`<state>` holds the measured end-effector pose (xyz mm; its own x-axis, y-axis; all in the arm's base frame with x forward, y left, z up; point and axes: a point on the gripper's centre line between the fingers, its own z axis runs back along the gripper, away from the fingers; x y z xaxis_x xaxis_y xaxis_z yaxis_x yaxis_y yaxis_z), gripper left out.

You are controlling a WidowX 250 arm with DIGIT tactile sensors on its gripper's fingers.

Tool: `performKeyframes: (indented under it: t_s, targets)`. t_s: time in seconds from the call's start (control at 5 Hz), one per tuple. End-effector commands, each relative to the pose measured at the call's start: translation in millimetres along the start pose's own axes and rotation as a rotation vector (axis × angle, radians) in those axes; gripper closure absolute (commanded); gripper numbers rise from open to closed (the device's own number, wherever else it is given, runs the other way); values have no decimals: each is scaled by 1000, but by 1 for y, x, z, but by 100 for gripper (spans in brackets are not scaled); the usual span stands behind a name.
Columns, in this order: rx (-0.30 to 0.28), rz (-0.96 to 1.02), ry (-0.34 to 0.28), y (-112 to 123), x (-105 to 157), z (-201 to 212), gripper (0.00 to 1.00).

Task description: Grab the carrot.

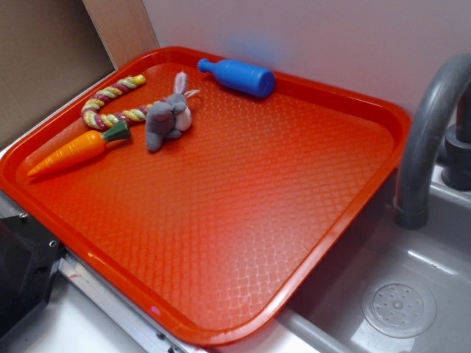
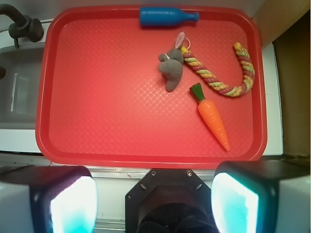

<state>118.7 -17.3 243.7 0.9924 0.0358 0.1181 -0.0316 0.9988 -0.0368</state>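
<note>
Fingers (image 2: 68, 204) spread wide, high above tray (image 2: 97, 121), carrot (image 2: 212, 116) untouched.

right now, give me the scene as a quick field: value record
surface: red tray beside a sink
target: carrot, lying flat near the tray's edge, green top toward the rope toy
neighbours: grey plush bunny touching the rope toy; blue bottle on its side at the far rim
gripper: gripper open, high above the tray, holding nothing
carrot contact: none
</note>
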Motion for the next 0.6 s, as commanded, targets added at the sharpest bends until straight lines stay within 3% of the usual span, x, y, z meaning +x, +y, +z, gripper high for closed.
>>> performKeyframes:
  t_s: [0.0, 0.4]
  targets:
    - [0, 0, 0, 0, 0, 0, 0]
    - [-26, -300, -144, 74, 16, -56, 0]
